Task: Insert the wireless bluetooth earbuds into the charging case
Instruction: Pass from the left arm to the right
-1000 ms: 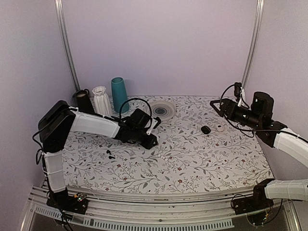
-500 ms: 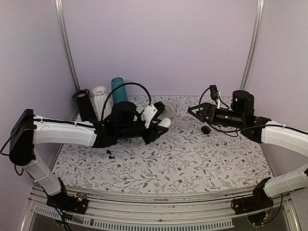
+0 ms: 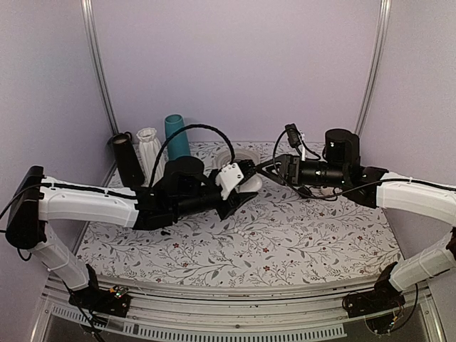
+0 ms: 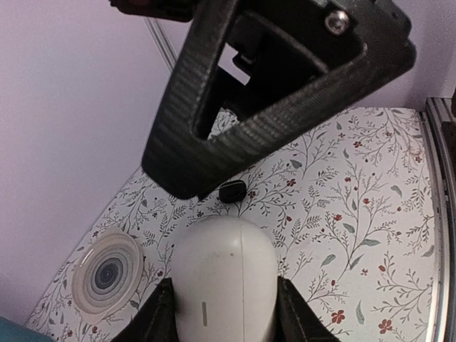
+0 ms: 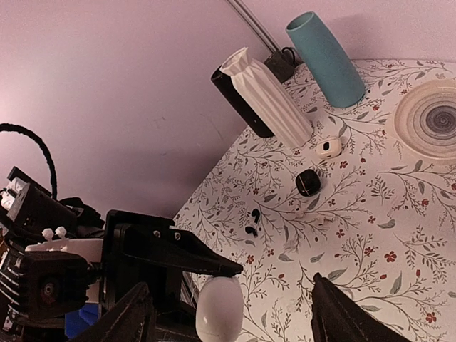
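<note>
The black earbuds lie loose as a pair on the bench, near a black case and well apart from both arms; what may be pale buds can just be made out. The white charging case, lid closed, is held off the bench, pinched at its sides by the left claw. It is presented toward the right claw, whose jaws stand spread and empty. In the left wrist view one finger of that claw sits just above the case, apparently not touching. The step in hand appears to be preparation: the case is offered so that its lid can be opened before any bud is fetched. The next move probably calls for the right claw to catch the lid while the left claw holds the body steady; the smooth shell may slip under a sideways push. Compared with one second before, the left arm has stretched from a folded pose at the left of the bench to its middle, in front of the plate. The right arm has swung in from the far right edge to meet it.
</note>
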